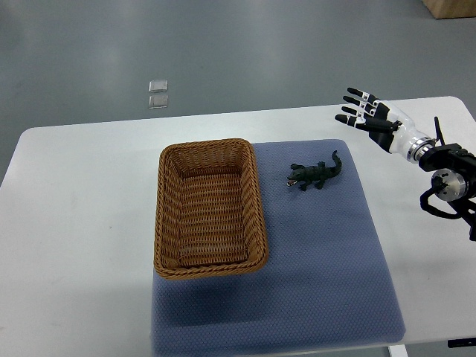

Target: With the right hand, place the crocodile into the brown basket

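A small dark green toy crocodile [314, 174] lies on the blue mat [320, 268], just right of the brown wicker basket [169, 216]. The basket is rectangular and holds nothing. My right hand [359, 111] comes in from the right edge and hovers above the table's far right part, up and to the right of the crocodile. Its fingers are spread and point left, holding nothing. The hand is well apart from the toy. No left arm shows.
The white table [82, 223] carries the mat and the basket. Two small clear squares [158, 94] lie on the grey floor beyond the table's far edge. A wooden piece [452, 7] shows at the top right corner.
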Tool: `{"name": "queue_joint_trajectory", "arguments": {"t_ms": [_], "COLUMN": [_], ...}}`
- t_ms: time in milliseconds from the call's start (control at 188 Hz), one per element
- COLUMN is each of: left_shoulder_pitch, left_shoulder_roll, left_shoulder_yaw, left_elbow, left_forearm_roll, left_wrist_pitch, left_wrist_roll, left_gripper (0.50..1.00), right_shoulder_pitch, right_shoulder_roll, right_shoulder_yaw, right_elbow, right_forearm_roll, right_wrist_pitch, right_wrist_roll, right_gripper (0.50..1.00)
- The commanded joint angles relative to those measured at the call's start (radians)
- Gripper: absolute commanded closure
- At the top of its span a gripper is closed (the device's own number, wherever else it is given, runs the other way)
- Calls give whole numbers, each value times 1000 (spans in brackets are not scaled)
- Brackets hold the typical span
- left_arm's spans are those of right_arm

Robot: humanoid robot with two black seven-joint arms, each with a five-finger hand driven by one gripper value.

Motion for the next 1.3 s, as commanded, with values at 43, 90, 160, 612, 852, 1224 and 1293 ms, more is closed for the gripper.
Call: {"name": "queue_joint_trajectory", "arguments": {"t_ms": [43, 90, 160, 612, 852, 1224, 1293], "left_shoulder_pitch": [0, 0, 0, 0, 0, 0, 0], "left_shoulder_roll": [0, 0, 0, 0, 0, 0, 0], "left_shoulder_yaw": [-1, -1, -1, -1, 0, 2, 2], "left_elbow": [1, 1, 1, 8, 10, 8, 8], "left_forearm_roll": [-1, -1, -1, -1, -1, -1, -1], "left_wrist_pitch": [0, 0, 0, 0, 0, 0, 0], "left_wrist_roll": [0, 0, -1, -1, 0, -1, -1], "left_gripper": [500, 500, 500, 500, 500, 500, 500], "right_shoulder_pitch": [29, 38, 58, 158, 193, 282, 287], "right_shoulder_roll": [-4, -5, -7, -36, -65, -53, -50], "right_shoulder_yaw": [-2, -4, -4, -8, -30, -363, -436], "right_elbow": [2, 2, 2, 114, 200, 203, 203], "right_forearm_roll": [-127, -175, -256, -984, -1229, -1398, -1398], "right_wrist_pitch": [5, 8, 21, 106, 96, -197, -285], "right_wrist_roll": [8, 19, 40, 203, 258, 258, 258], "right_gripper": [572, 572, 572, 574, 574, 576, 576]}}
